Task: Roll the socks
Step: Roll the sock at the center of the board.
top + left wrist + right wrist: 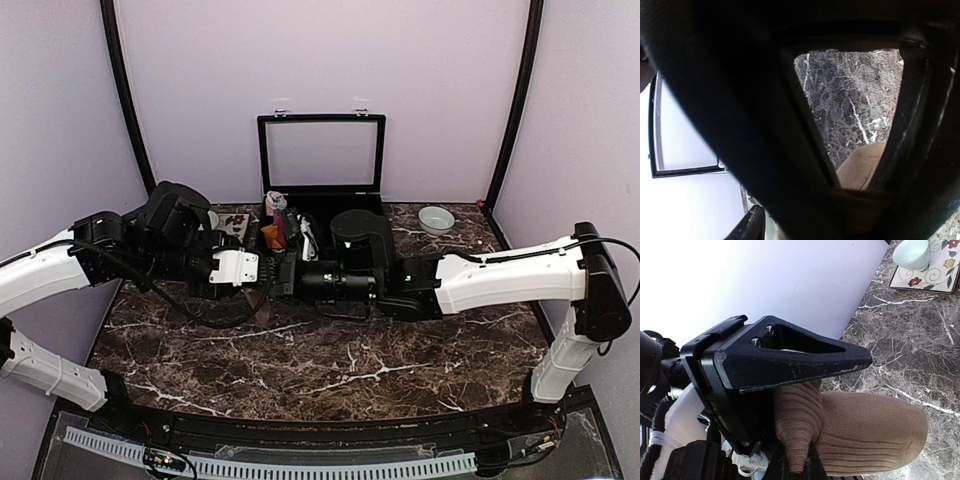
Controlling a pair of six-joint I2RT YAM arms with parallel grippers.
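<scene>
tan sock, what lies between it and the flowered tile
Only bare marble tabletop, between tan sock and flowered tile, in the right wrist view.

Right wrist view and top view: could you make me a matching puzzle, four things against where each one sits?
Things:
1. tan ribbed fabric sock
2. pale green round bowl
3. black-framed case lid
4. pale mint cup

Places:
A. standing upright and open at the back wall
B. on a square flowered coaster
C. pinched in the right arm's fingers
D. on the dark marble table, near its far right corner

Pairs: 1-C, 2-D, 3-A, 4-B.
</scene>
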